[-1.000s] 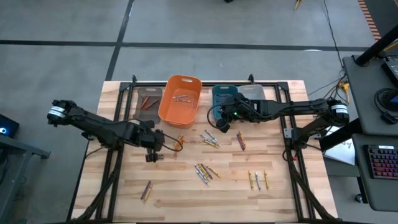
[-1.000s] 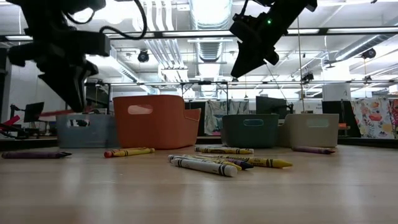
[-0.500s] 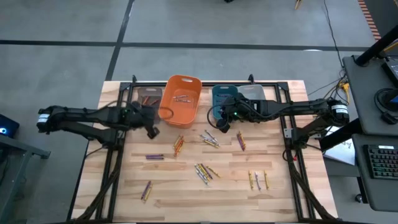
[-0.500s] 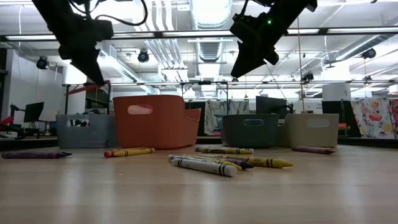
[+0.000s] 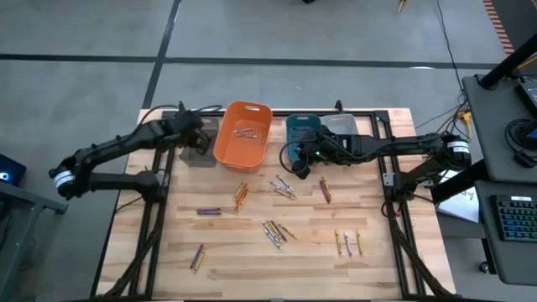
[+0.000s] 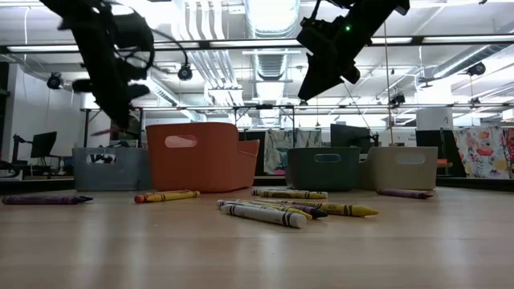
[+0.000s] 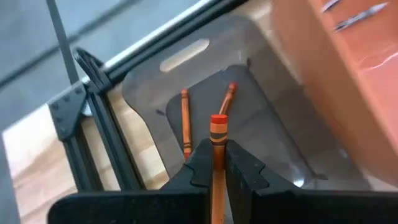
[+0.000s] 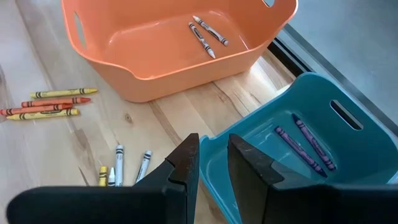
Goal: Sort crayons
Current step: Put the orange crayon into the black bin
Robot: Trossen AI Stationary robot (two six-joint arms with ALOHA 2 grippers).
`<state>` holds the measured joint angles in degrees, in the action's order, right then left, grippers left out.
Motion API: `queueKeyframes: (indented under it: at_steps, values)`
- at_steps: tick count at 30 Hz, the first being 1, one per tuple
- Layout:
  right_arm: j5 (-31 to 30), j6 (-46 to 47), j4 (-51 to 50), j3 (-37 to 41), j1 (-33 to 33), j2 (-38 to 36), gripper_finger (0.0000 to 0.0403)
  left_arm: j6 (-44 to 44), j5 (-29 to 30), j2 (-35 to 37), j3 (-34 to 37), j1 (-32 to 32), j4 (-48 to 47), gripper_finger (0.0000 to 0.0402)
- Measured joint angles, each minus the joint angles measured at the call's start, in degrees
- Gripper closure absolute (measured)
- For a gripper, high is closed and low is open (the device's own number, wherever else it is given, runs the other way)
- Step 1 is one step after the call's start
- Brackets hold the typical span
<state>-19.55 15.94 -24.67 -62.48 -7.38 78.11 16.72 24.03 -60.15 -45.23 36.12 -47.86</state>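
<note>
Change since a second ago: my left arm has swung from the middle of the counter (image 5: 252, 260) to its far-left corner, and my left tool (image 7: 217, 163) now hangs over the grey-brown bin (image 7: 249, 134), clamped on an orange crayon (image 7: 217, 134) that stands up between the jaws. In the high view the left tool (image 5: 195, 134) sits just above that bin (image 5: 198, 156), which adjoins the orange bin (image 5: 243, 134) along the far edge. Judgement: carrying is finished and release remains; two orange crayons (image 7: 185, 121) already lying in the grey-brown bin suggest this is the correct destination.

My right arm has not moved. The right tool (image 8: 211, 158), jaws narrowly parted and holding nothing visible, hovers at the near rim of the teal bin (image 8: 280, 143), where purple crayons (image 8: 301, 146) lie. The orange bin (image 8: 155, 56) holds greyish ones.

Unsorted crayons (image 5: 277, 231) lie scattered over the middle and near half of the counter: an orange-red group (image 5: 242, 195) toward the far side, a purple one (image 5: 208, 211) left of centre, another (image 5: 197, 256) at the near-left, and a small set (image 5: 346, 242) at the near-right.

Hard to make out: in the low view the left tool (image 6: 116, 96) is a dark silhouette and its crayon barely shows. The pale bin (image 5: 342, 126) at the far right is half covered by my right arm, so its contents are unknown.
</note>
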Motion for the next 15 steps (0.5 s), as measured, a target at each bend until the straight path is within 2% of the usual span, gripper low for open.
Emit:
queueKeyframes:
  at_steps: [6,15]
  values:
    - [0.0,0.07,0.01,0.0,0.0,0.0,0.033,-1.05,-0.48,-7.28,0.02,6.2,0.48,0.0392]
    - [0.0,0.0,0.01,0.0,0.0,0.0,0.033,-5.67,-0.52,-14.35,0.04,6.65,6.87,0.0389]
